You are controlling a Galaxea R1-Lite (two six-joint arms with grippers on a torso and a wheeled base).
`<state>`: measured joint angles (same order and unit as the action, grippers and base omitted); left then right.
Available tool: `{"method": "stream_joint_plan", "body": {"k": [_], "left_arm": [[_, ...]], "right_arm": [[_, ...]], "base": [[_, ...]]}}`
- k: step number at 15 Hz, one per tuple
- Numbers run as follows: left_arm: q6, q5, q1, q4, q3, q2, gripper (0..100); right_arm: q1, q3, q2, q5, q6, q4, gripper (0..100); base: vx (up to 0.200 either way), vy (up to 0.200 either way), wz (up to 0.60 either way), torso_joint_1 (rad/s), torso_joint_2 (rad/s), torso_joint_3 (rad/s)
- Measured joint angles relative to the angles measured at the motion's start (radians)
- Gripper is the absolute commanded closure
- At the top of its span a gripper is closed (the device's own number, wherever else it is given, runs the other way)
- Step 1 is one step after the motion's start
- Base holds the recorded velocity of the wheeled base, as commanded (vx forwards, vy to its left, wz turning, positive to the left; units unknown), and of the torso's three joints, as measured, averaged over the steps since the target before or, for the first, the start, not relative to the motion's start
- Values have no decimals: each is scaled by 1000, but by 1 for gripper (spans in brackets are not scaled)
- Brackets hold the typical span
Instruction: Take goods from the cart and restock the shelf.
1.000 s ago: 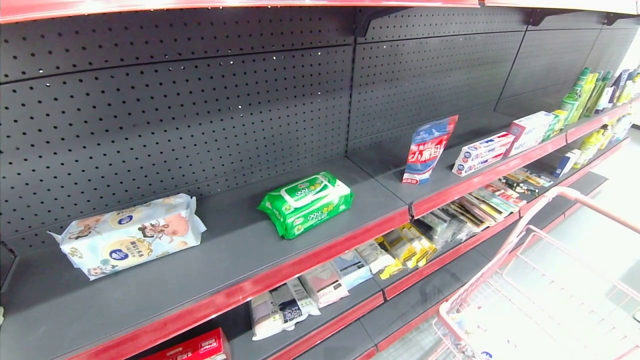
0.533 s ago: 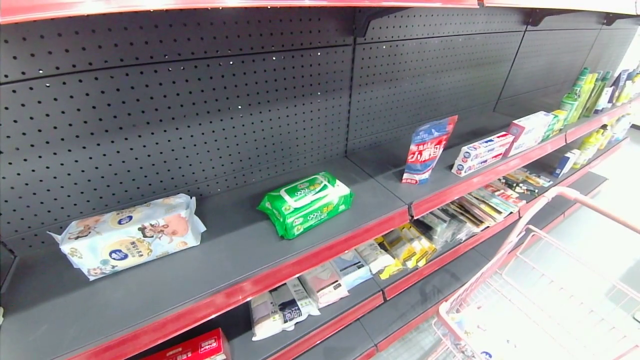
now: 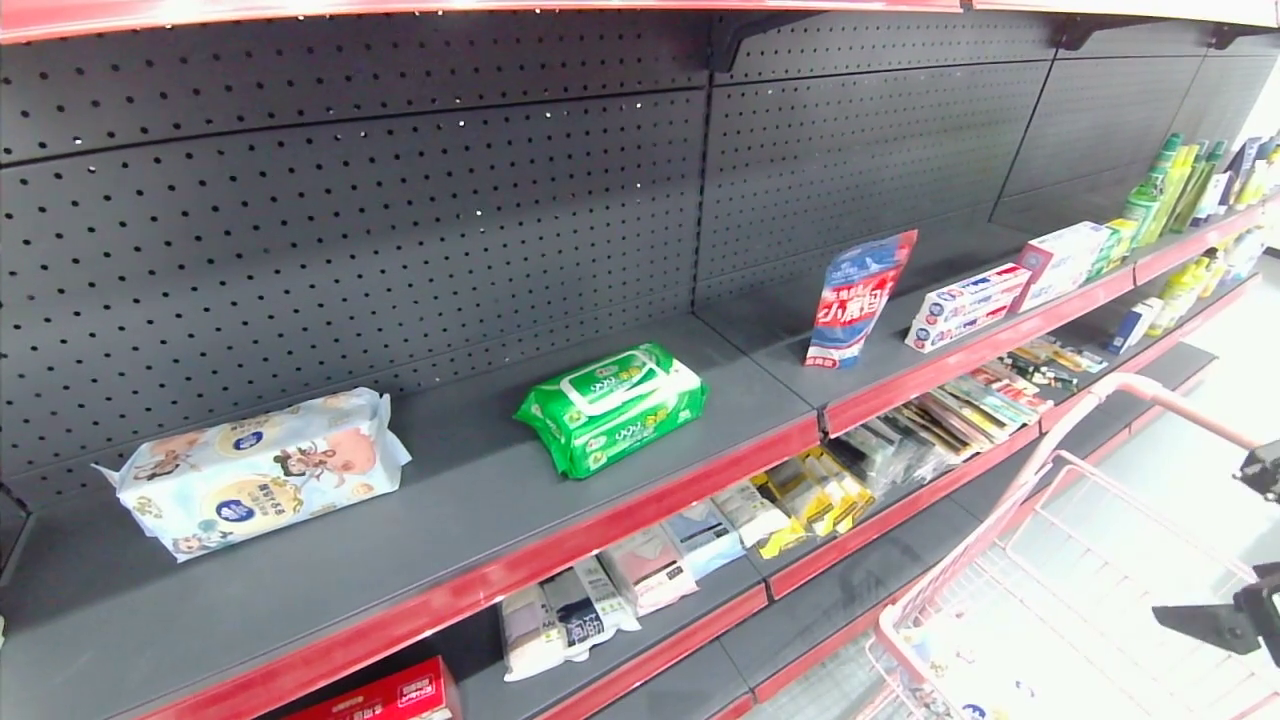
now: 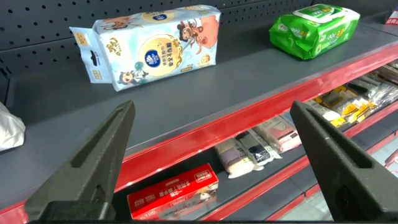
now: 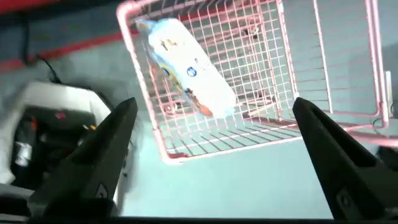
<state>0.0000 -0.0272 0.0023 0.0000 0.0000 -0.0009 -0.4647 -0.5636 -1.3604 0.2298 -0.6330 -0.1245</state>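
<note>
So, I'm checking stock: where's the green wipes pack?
Head view, middle: the green wipes pack lies on the grey shelf, cartoon pack on its left, standing pouch on its right.

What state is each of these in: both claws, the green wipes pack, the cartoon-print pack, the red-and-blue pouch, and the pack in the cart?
Left claw: open, empty.
Right claw: open, empty, near the cart.
Green wipes pack: lying flat on the shelf, lid shut.
Cartoon-print pack: lying on the shelf.
Red-and-blue pouch: standing upright on the shelf.
Pack in the cart: lying inside, not yet taken.
</note>
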Motion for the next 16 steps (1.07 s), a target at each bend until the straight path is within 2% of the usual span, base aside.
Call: {"method": "stream_joint_plan", "body": {"k": [1,3,4,13,16], "left_arm": [[0,0,0,0,0,0,0],[0,0,0,0,0,0,0],[0,0,0,0,0,0,0],[0,0,0,0,0,0,0],[0,0,0,0,0,0,0]], "right_arm": [[-34,48,-64,18,-70,88,0],[-59,159,-156,4,-112,273,0],[-55,190,-190,-7,-119,298,0],[-19,148,-427,-14,-151,317,0],[-19,165,-479,-14,-164,387,0]], "base": [[0,0,0,0,0,0],[0,0,0,0,0,0],[0,0,0,0,0,0],[0,0,0,0,0,0],[0,0,0,-70,161,83]]}}
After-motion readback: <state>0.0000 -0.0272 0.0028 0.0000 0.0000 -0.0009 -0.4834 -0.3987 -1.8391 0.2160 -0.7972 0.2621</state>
